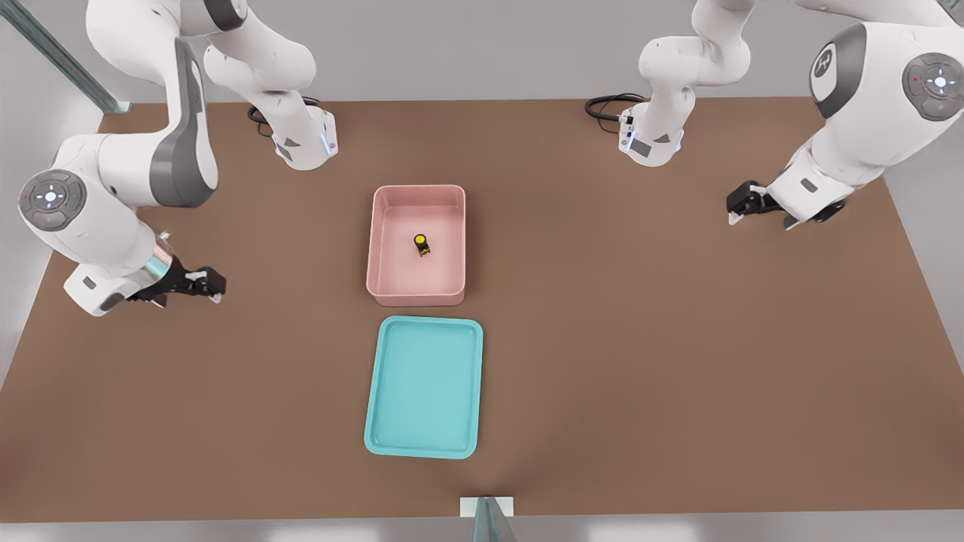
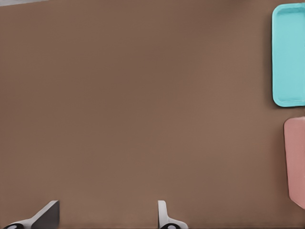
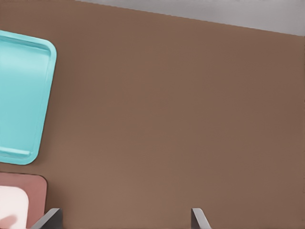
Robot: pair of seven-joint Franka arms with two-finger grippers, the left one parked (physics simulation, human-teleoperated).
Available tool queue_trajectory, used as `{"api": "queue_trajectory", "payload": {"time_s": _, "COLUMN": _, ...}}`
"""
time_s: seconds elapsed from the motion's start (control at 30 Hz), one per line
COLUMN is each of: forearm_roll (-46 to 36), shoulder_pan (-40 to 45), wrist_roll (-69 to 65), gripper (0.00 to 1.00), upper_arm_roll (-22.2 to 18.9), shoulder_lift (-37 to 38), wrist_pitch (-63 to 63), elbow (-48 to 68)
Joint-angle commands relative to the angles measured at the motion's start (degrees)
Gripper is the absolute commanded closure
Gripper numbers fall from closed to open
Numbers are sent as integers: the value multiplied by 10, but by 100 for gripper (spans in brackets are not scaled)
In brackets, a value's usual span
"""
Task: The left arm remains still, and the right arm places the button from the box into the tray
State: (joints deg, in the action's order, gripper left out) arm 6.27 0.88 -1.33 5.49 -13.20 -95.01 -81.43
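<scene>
The button [image 1: 422,243], a black body with a yellow cap, sits on the floor of the pink box [image 1: 419,193] at the table's middle. The teal tray [image 1: 424,388] lies just in front of the box, with nothing in it. My gripper [image 1: 214,287] hovers high over the bare table, well off toward the front view's left of the box. Its fingers are spread wide and hold nothing. In the right wrist view the gripper [image 3: 125,220] faces bare table, with the tray [image 3: 19,100] and a corner of the box [image 3: 29,191] at the frame's edge. The button is hidden there.
The brown table [image 1: 640,339] stretches wide on both sides of the box and tray. A black cable [image 1: 263,117] loops by my arm's base at the back. A metal post [image 1: 488,519] stands at the table's front edge.
</scene>
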Motion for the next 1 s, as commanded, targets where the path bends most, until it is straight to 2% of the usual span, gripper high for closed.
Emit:
{"api": "queue_trajectory", "payload": {"time_s": 0.0, "forearm_roll": 3, "shoulder_pan": -1, "wrist_roll": -14, "gripper": 0, "upper_arm_roll": -1, "shoulder_lift": 4, "wrist_pitch": -8, "elbow": -6}}
{"api": "queue_trajectory", "payload": {"time_s": 0.07, "forearm_roll": -18, "shoulder_pan": -28, "wrist_roll": -15, "gripper": 0, "upper_arm_roll": 12, "shoulder_lift": 5, "wrist_pitch": -12, "elbow": -54}}
{"api": "queue_trajectory", "payload": {"time_s": 0.17, "forearm_roll": -16, "shoulder_pan": -68, "wrist_roll": -3, "gripper": 0, "upper_arm_roll": 100, "shoulder_lift": 8, "wrist_pitch": -163, "elbow": -199}}
{"api": "queue_trajectory", "payload": {"time_s": 0.23, "forearm_roll": -1, "shoulder_pan": -88, "wrist_roll": 67, "gripper": 0, "upper_arm_roll": 144, "shoulder_lift": 15, "wrist_pitch": -229, "elbow": -266}}
{"api": "queue_trajectory", "payload": {"time_s": 0.37, "forearm_roll": 15, "shoulder_pan": -94, "wrist_roll": 214, "gripper": 0, "upper_arm_roll": 202, "shoulder_lift": 25, "wrist_pitch": -308, "elbow": -355}}
{"api": "queue_trajectory", "payload": {"time_s": 0.43, "forearm_roll": 15, "shoulder_pan": -96, "wrist_roll": 237, "gripper": 0, "upper_arm_roll": 213, "shoulder_lift": 33, "wrist_pitch": -388, "elbow": -426}}
{"api": "queue_trajectory", "payload": {"time_s": 0.67, "forearm_roll": 15, "shoulder_pan": -116, "wrist_roll": 428, "gripper": 0, "upper_arm_roll": 281, "shoulder_lift": 24, "wrist_pitch": -438, "elbow": -472}}
{"api": "queue_trajectory", "payload": {"time_s": 0.97, "forearm_roll": 80, "shoulder_pan": -133, "wrist_roll": 428, "gripper": 0, "upper_arm_roll": 281, "shoulder_lift": -38, "wrist_pitch": -499, "elbow": -500}}
